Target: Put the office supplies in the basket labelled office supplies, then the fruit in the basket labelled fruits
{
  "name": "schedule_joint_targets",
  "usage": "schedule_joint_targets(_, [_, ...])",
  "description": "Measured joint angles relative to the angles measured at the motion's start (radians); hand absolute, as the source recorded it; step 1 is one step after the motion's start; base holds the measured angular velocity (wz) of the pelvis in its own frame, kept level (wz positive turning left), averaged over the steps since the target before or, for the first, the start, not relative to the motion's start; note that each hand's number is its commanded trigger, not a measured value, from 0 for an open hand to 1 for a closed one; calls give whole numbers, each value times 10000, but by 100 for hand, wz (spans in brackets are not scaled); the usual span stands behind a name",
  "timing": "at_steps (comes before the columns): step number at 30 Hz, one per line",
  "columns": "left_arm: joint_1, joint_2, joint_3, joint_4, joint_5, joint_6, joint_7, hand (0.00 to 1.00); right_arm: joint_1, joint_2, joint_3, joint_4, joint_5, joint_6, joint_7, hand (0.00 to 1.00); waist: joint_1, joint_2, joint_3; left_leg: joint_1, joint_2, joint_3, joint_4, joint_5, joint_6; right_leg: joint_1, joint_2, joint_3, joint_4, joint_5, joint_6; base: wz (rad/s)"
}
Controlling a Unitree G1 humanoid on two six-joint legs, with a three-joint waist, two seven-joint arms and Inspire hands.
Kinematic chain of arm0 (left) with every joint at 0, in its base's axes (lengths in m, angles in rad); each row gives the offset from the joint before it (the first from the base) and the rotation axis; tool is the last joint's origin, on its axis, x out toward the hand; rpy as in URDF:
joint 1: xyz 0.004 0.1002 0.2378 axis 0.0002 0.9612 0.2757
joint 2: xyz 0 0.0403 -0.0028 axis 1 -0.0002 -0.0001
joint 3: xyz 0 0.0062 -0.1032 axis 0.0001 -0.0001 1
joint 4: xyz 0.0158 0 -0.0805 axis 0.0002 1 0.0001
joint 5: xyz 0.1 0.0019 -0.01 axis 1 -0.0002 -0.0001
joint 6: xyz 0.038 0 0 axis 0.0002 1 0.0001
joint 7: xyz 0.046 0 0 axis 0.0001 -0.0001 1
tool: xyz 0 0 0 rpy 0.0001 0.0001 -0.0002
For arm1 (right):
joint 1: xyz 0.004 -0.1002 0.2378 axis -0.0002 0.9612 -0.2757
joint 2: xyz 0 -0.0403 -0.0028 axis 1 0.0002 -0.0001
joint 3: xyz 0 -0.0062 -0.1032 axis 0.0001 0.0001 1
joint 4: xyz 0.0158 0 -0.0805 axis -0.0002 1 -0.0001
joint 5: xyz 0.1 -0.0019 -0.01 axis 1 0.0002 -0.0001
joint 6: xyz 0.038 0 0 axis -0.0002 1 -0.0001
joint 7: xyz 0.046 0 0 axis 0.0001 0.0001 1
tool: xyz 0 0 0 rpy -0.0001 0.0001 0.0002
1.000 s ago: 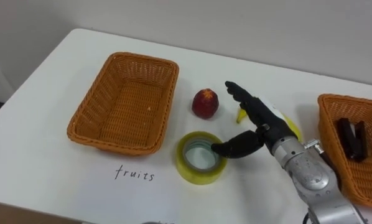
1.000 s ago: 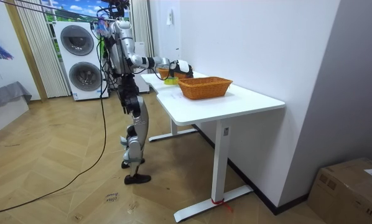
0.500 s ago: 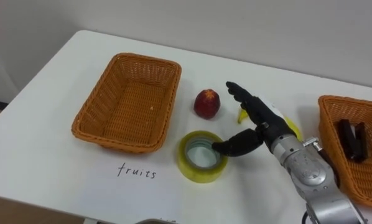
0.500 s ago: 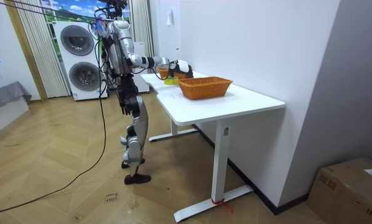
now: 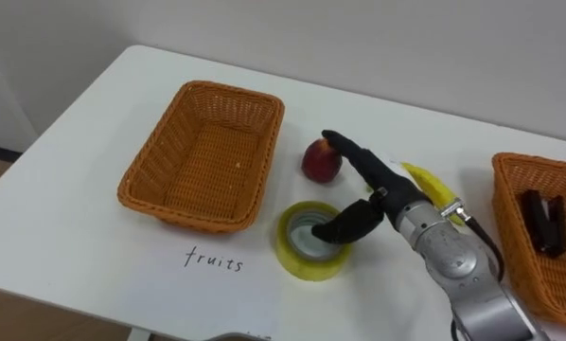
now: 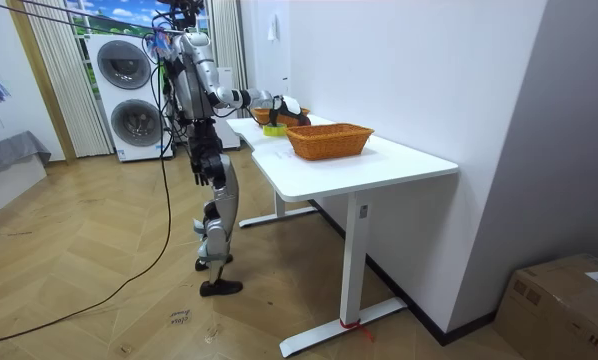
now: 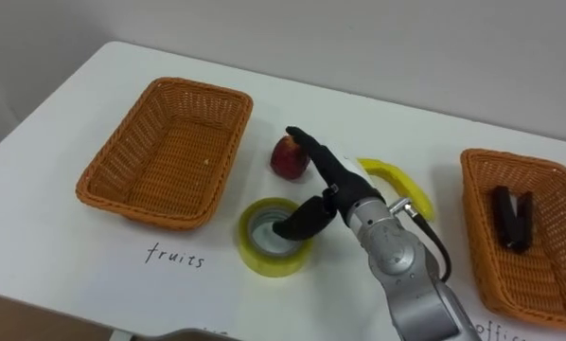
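Fingers (image 5: 351,153) are stretched out straight, tips right at the top of the red apple (image 5: 317,167). The thumb (image 5: 343,227) hangs over the hole of the yellow tape roll (image 5: 300,267), so the right hand (image 5: 382,194) is open and gripping nothing. A banana (image 5: 433,185) lies on the table just behind the wrist. The left wicker basket (image 5: 143,182) sits beside the apple. The right wicker basket (image 5: 506,213) holds a black stapler (image 5: 543,223).

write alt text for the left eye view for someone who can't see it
The robot's right hand reaches across a white table, fingers straight, tips at a red fruit, thumb over a yellow tape roll. An empty wicker basket sits left; a banana lies behind the arm, and a right basket holds a dark stapler.
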Motion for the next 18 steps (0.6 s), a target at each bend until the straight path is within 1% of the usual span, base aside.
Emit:
schedule_joint_targets(5, [-42, 0, -19, 98, -21, 3, 23, 0, -1, 6, 277, 0, -688, -4, 69, 0, 42, 7, 4, 6, -9, -14, -1, 1, 2, 12, -2, -12, -1, 0, 0, 0])
schedule_joint_targets(10, [-47, 0, -30, 91, -13, 5, 29, 0, -1, 27, 291, -1, -1031, -18, 187, 0, 58, 15, 7, 6, -11, -15, 2, 3, 4, 14, -3, -21, -1, 0, 0, 0])
schedule_joint_targets(14, [-58, 4, -31, 75, -15, 7, 8, 0, -1, 170, 292, 0, -1477, -12, 254, 0, 58, 26, 7, 5, -11, -15, 4, 3, 3, 14, -3, -22, -1, 0, 0, 0])
schedule_joint_targets(18, [-86, 25, -31, 66, -14, 7, -2, 0, -1, 193, 292, 0, -1554, -4, 332, 0, 56, 26, 7, 4, -12, -12, 4, 3, 3, 14, -4, -22, -1, 0, 0, 0])
